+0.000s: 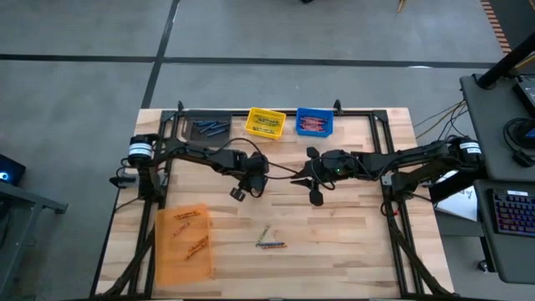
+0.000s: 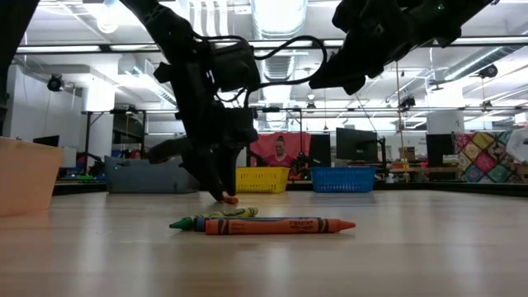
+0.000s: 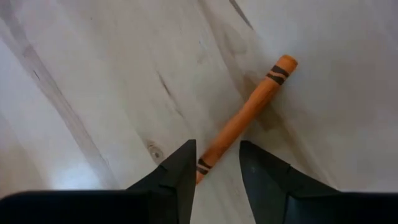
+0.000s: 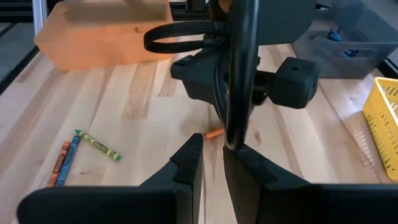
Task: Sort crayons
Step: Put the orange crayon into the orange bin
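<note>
While the left gripper (image 3: 216,167) is lowered to the middle of the wooden table (image 1: 351,242), an orange crayon (image 3: 245,116) is seen lying flat on the boards, one end reaching into the gap between the two dark, wedge-shaped fingers (image 3: 177,177). The fingers stand apart on either side of that end, and no clamping on the crayon can be made out. The crayon is a slim round stick wrapped in smooth orange paper, with black bands printed near each end.

Nearer the table's front edge, three more crayons are grouped close together: a yellow-green one (image 4: 97,145) lying at an angle, and a blue one (image 4: 68,157) and an orange one (image 4: 57,163) side by side (their paper labels carry dark printing). From table height the front crayon (image 2: 279,225) is shown to have a blunt cone tip.

The right gripper (image 4: 212,163) is held above the table just beside the left arm, its fingers parted by a narrow gap with nothing between them.

Plastic bins are set about the table: a translucent orange bin (image 1: 185,243) at the front left with orange sticks inside, and along the back edge a grey bin (image 1: 210,129), a yellow lattice-walled bin (image 1: 265,122) and a blue bin (image 1: 315,122). The tabletop is pale butcher-block wood with visible grain and a small knot.
</note>
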Controlling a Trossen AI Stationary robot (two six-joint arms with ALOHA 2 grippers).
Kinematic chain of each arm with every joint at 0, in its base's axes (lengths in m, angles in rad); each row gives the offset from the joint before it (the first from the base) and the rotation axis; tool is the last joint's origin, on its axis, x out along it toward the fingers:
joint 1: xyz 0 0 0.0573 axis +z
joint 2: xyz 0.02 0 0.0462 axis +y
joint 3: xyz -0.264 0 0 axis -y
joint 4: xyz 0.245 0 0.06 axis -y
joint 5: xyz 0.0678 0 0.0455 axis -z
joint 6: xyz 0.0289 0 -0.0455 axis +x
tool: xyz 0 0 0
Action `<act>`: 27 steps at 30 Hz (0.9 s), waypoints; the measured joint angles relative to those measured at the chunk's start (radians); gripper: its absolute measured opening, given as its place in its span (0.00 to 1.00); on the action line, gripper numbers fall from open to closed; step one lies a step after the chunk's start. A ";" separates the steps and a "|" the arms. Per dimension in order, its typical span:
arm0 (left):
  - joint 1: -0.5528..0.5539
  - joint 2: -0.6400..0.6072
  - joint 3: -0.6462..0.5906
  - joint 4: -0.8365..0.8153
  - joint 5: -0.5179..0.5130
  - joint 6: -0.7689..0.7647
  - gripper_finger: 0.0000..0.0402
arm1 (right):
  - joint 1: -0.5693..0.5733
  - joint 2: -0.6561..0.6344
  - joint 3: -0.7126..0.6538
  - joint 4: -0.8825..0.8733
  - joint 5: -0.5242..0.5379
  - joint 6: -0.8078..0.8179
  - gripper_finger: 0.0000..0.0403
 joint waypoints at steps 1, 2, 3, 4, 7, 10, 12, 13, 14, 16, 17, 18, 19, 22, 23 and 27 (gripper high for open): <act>0.000 0.001 0.000 0.000 0.001 -0.001 0.26 | 0.000 0.000 -0.001 0.001 0.000 0.000 0.14; 0.000 0.001 0.000 -0.001 0.001 -0.002 0.25 | 0.000 0.000 -0.001 0.001 0.001 0.000 0.14; 0.000 0.001 0.000 -0.001 0.001 -0.002 0.23 | 0.000 0.000 -0.001 0.001 0.001 0.000 0.14; 0.000 0.001 0.000 -0.001 0.001 -0.002 0.22 | 0.000 0.000 -0.002 0.001 0.001 0.000 0.14; 0.000 0.001 0.000 -0.003 0.003 -0.002 0.16 | 0.000 0.000 -0.002 0.001 0.001 0.000 0.14; 0.000 0.001 0.000 -0.002 0.000 -0.003 0.06 | 0.000 0.000 -0.002 0.001 0.000 0.000 0.14; 0.000 0.001 0.000 -0.001 -0.004 -0.006 0.02 | 0.000 0.000 -0.002 0.001 0.001 0.000 0.14; 0.000 0.001 0.000 -0.001 -0.006 -0.007 0.02 | 0.000 0.000 -0.002 0.000 0.001 0.000 0.14; 0.000 0.001 0.000 -0.001 -0.008 -0.008 0.02 | 0.000 0.000 -0.002 0.000 0.001 0.000 0.14; -0.001 0.000 0.000 -0.001 -0.024 -0.008 0.01 | 0.000 0.000 -0.002 -0.004 0.001 0.001 0.14; -0.002 -0.003 0.000 -0.004 -0.039 -0.008 0.01 | 0.000 0.000 -0.002 -0.006 0.001 0.006 0.14; -0.002 -0.007 0.000 -0.013 -0.051 -0.008 0.01 | 0.000 0.000 -0.002 -0.010 0.002 0.008 0.14; -0.002 -0.017 0.000 -0.028 -0.056 -0.009 0.01 | 0.000 0.000 -0.002 -0.015 0.003 0.012 0.14; -0.001 -0.063 -0.002 -0.066 -0.060 -0.021 0.00 | 0.000 0.000 -0.002 -0.027 0.003 0.016 0.14; -0.001 -0.083 -0.002 -0.074 -0.060 -0.029 0.00 | 0.000 0.000 -0.002 -0.036 0.002 0.018 0.14; -0.001 -0.182 -0.002 -0.121 -0.060 -0.062 0.00 | 0.000 0.000 -0.002 -0.046 0.002 0.034 0.14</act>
